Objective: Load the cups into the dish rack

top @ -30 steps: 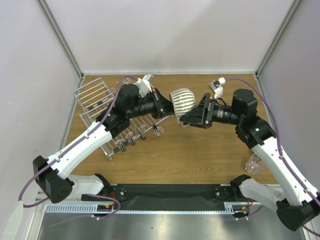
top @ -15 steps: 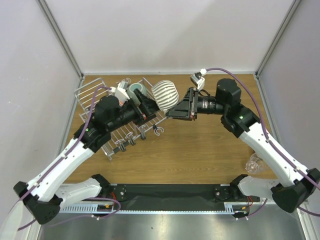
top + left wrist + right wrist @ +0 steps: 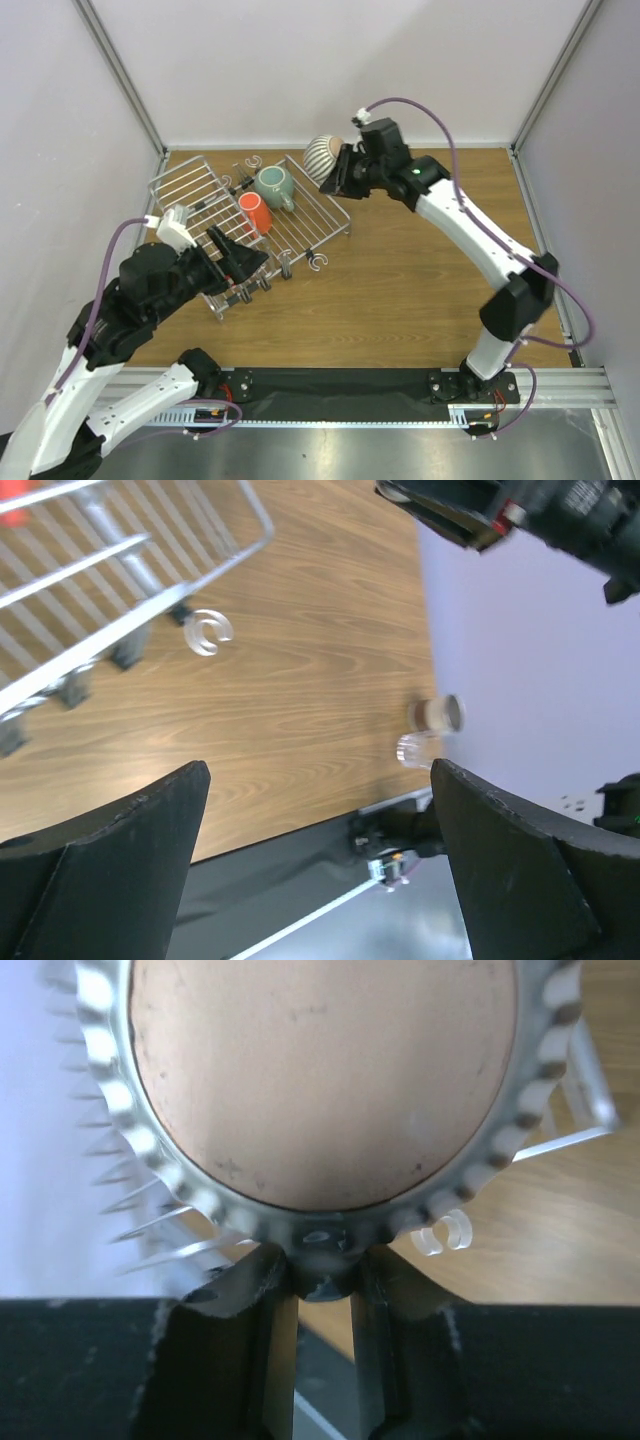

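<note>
The white ribbed mug [image 3: 322, 155] hangs over the back right corner of the dish rack [image 3: 185, 185], my right gripper [image 3: 338, 172] shut on it. In the right wrist view its fingers [image 3: 255, 1300] pinch the mug's [image 3: 320, 1080] handle. A red mug [image 3: 255, 213] and a teal mug [image 3: 272, 187] lie in the rack. My left gripper [image 3: 243, 258] stands open and empty by the rack's near edge. In the left wrist view the left gripper [image 3: 320, 780] holds nothing, and a clear glass [image 3: 415, 748] and a small shiny cup [image 3: 438, 713] lie by the table's near right edge.
Clear C-shaped hooks are clipped to the rack's edge: one [image 3: 319, 262] just right of the rack's front, also the hook [image 3: 208, 632] in the left wrist view. Grey walls [image 3: 330, 70] close the table on three sides. The black base rail [image 3: 330, 385] runs along the near edge.
My left gripper let go of the ribbed mug, opened and drew back to the near left. My right gripper closed on the mug and carried it back over the rack.
</note>
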`<state>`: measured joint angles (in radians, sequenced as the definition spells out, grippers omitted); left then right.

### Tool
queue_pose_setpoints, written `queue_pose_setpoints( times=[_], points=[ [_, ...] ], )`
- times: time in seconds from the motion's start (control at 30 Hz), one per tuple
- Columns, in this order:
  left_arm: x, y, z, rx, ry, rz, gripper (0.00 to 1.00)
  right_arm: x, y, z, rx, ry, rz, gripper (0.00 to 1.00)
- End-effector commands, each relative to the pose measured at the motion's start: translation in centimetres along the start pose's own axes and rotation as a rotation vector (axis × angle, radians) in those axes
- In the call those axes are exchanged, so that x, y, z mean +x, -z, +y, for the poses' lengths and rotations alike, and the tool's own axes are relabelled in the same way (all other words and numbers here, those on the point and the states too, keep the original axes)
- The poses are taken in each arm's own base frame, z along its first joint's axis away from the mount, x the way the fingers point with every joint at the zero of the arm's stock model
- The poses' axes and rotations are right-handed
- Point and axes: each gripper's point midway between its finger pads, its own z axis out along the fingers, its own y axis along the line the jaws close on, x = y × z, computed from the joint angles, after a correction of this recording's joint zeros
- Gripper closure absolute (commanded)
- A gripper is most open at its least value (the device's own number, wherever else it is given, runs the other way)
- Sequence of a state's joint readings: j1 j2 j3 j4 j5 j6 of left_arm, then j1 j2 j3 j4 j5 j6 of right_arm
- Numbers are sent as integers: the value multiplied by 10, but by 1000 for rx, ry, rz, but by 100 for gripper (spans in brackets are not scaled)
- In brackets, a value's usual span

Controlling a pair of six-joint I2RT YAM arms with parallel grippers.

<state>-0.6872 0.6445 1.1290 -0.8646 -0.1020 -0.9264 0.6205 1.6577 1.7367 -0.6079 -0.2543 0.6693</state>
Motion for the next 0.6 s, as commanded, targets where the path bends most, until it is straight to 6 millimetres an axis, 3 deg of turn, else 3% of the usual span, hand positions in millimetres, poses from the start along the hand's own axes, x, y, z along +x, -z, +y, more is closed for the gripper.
queue_pose_setpoints(
  times=[0.0, 0.03, 0.1, 0.13, 0.2, 0.3, 0.57],
  points=[
    [-9, 19, 18, -88, -61, -35, 3, -28, -12, -16, 185, 164, -112, 100],
    [-11, 22, 18, -93, -65, -41, 3, -24, -27, -28, 233, 200, -96, 100],
    [-16, 29, 15, -92, -76, -49, 5, -20, -40, -25, 279, 282, -104, 100],
    [-16, 29, 13, -86, -80, -43, 5, -13, -57, -34, 311, 329, -72, 100],
    [-18, 29, 6, -65, -83, -39, 5, -11, -66, -36, 348, 351, -67, 100],
    [-16, 29, 1, -47, -81, -22, 7, -1, -89, -58, 432, 357, -25, 100],
    [-18, 30, -19, 4, -115, 17, 5, 19, -110, -68, 492, 430, 24, 100]
  ],
)
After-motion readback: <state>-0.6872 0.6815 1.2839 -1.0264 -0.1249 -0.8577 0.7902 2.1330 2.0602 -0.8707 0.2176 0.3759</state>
